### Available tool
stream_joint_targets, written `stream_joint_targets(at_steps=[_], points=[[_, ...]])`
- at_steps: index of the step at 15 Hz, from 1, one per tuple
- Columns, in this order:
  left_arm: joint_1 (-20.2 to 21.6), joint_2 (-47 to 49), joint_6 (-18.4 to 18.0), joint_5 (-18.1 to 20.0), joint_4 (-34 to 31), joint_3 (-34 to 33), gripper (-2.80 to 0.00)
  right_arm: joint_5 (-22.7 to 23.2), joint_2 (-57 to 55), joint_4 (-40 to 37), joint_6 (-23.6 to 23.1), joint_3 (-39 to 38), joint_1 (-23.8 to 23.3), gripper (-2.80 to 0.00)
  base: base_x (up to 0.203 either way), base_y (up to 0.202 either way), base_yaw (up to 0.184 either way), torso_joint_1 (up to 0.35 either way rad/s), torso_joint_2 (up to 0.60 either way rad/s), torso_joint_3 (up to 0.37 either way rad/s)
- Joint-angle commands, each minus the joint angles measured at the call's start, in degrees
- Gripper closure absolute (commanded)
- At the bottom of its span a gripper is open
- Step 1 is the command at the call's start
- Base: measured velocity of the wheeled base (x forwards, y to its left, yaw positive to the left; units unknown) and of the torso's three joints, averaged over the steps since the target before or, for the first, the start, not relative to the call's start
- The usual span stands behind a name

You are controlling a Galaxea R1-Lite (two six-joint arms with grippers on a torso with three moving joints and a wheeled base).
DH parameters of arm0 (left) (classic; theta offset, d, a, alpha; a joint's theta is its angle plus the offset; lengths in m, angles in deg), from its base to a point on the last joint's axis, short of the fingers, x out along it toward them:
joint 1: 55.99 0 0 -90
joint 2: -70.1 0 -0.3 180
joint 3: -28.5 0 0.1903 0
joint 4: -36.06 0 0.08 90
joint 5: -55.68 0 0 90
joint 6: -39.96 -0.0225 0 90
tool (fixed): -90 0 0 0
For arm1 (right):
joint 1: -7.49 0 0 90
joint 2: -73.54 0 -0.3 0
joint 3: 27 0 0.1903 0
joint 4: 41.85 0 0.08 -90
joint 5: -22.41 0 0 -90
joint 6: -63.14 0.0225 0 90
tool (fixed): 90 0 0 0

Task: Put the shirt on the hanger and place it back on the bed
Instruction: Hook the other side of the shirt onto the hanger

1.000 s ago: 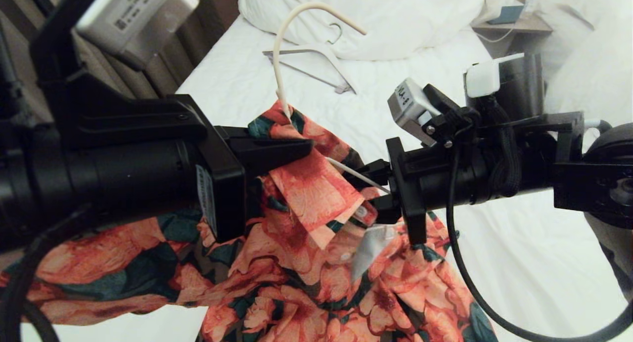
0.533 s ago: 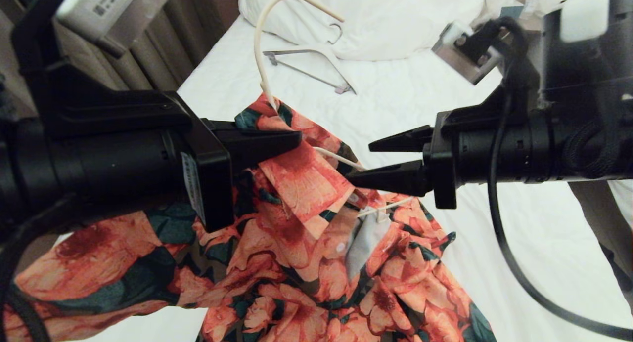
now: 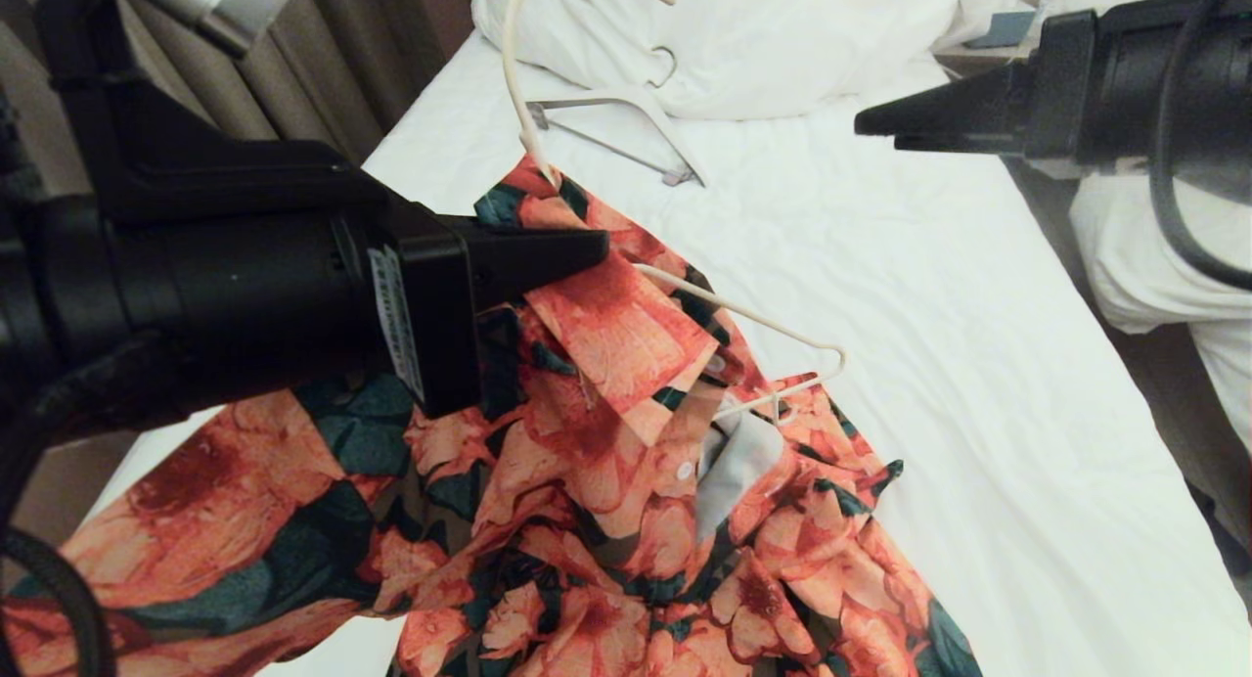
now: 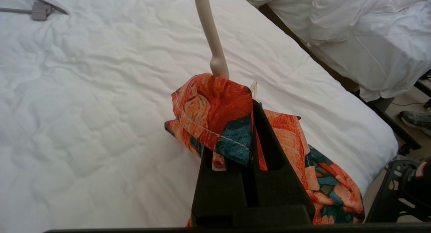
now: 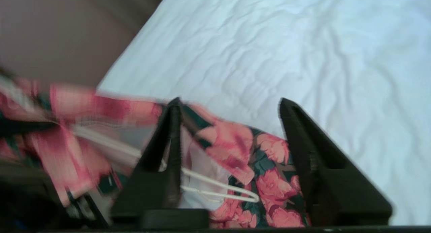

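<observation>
The shirt (image 3: pixel 626 481) hangs above the bed (image 3: pixel 929 295), its collar and the hanger (image 3: pixel 743 315) clamped in the left gripper (image 3: pixel 597 251). The right gripper (image 3: pixel 871 124), earlier at the hanger's wire, has lifted clear, jaws apart and empty. The neck label (image 3: pixel 738 467) shows no readable print.

Brown curtains (image 3: pixel 323 61) hang along the room's left side, a second bed with a rumpled white duvet (image 3: pixel 1164 256) sits off to the right (narrow floor gap between), and a small nightstand (image 3: pixel 988 51) stands at its head.
</observation>
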Motion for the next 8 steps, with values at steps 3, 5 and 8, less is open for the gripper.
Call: stream_joint_targets(at_steps=[3, 5, 8], points=[[0.05, -0.32, 1.84, -0.09, 0.74, 0.48, 0.0, -5.53, -8.84, -23.09, 7.94, 17.4, -2.01, 0.0, 0.0, 0.0, 0.0, 0.0, 0.0, 0.0], [0.05, -0.54, 2.28, -0.18, 0.65, -0.11, 0.0, -13.79, -11.67, -31.11, 9.66, 17.74, -0.58, 0.0, 0.0, 0.0, 0.0, 0.0, 0.0, 0.0], [0.31, -0.66, 5.41, -0.93, 0.74, 0.02, 0.0, -18.52, -12.86, -40.71, 9.91, 17.6, 0.87, 0.0, 0.0, 0.0, 0.0, 0.0, 0.0, 0.0]])
